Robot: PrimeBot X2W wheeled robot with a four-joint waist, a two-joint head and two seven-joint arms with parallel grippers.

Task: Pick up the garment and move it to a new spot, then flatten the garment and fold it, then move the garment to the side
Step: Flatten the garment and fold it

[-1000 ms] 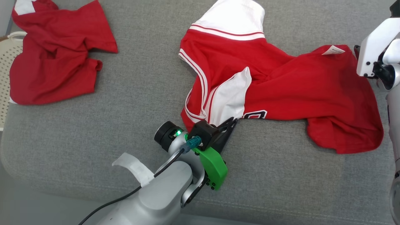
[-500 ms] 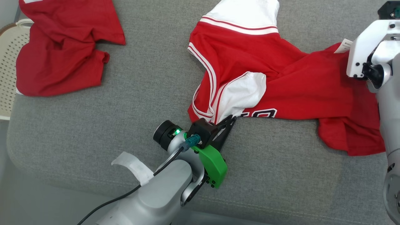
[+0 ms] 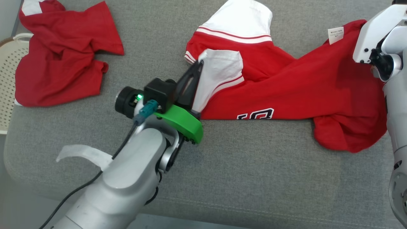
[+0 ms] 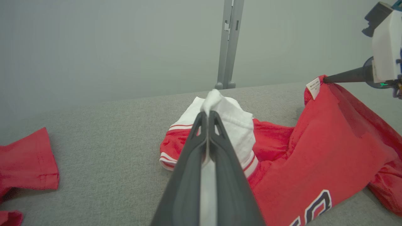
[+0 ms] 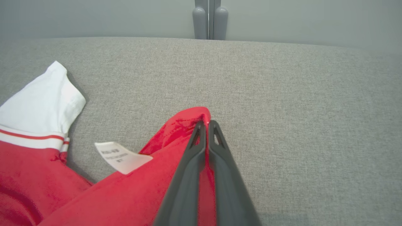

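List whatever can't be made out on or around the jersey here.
- Print on the care tag: too small in the head view, blurred in the right wrist view.
- The number on the jersey: partly folded under in the head view; cut by the bottom edge in the left wrist view.
- The basket: cut by the head view's left edge, partly under the second red garment.

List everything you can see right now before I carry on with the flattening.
jersey: one, red with white sleeves, centre-right of the surface
label: one, white, at the jersey's far right corner
second garment: one, red, crumpled at far left
basket: one, cream, at the left edge
padded surface: one, grey, under both garments
post: one, grey, behind the surface
left gripper: one, dark, shut on the jersey's white sleeve
right gripper: one, dark, shut on the jersey's red corner by the label
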